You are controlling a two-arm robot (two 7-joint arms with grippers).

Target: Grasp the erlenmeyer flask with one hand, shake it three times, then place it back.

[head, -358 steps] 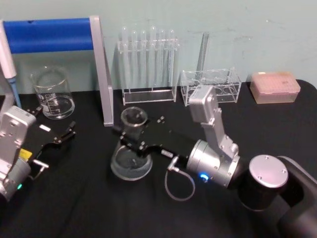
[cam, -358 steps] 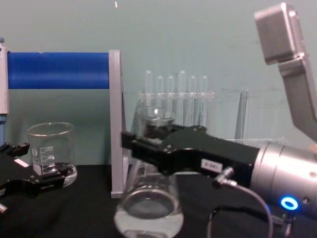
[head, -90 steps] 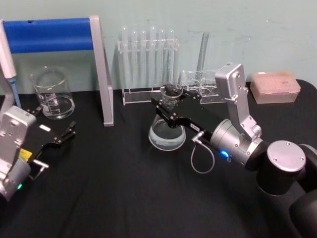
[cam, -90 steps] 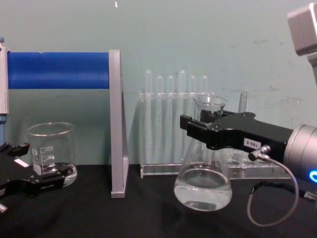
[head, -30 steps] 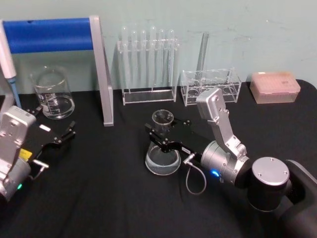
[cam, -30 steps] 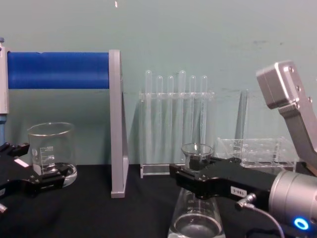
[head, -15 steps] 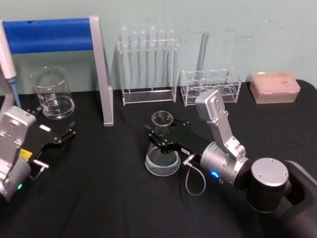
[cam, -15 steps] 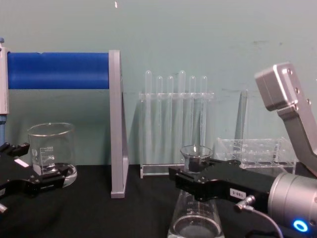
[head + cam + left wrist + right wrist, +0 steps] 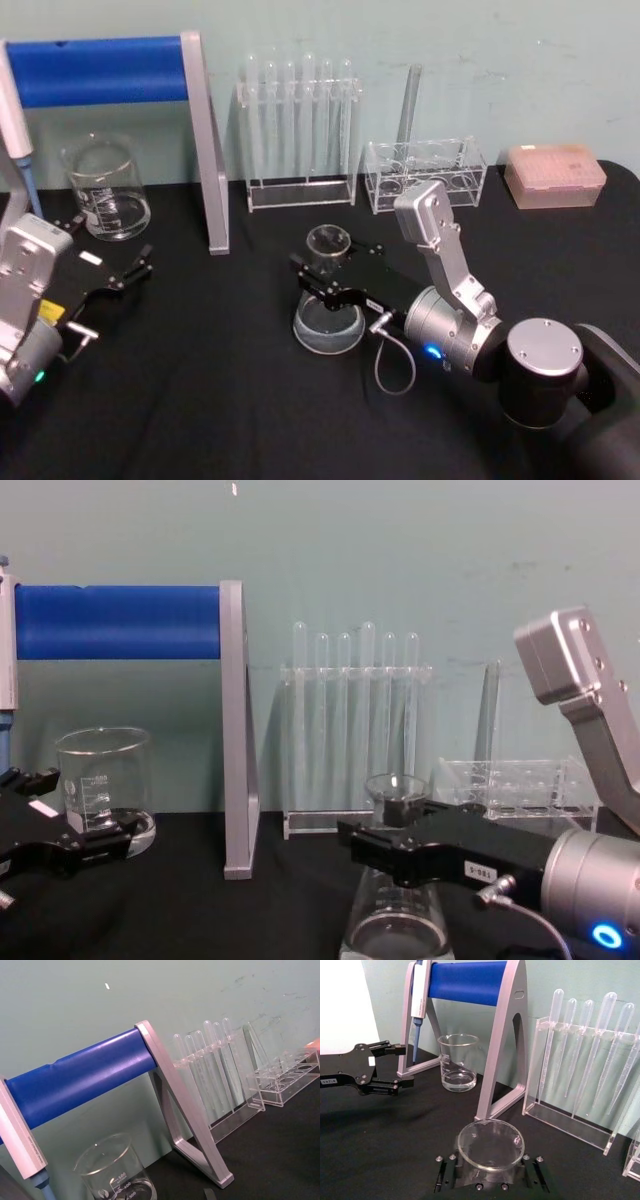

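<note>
Glass: one erlenmeyer flask | right gripper releases neck | one beaker

Clear erlenmeyer flask, black right gripper

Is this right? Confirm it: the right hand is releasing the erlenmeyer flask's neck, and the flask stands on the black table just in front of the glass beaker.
Not quite. The right hand is indeed releasing the erlenmeyer flask's neck on the black table, but the head view shows the flask in front of the test tube rack. The glass beaker stands far off at the table's left rear.
</note>
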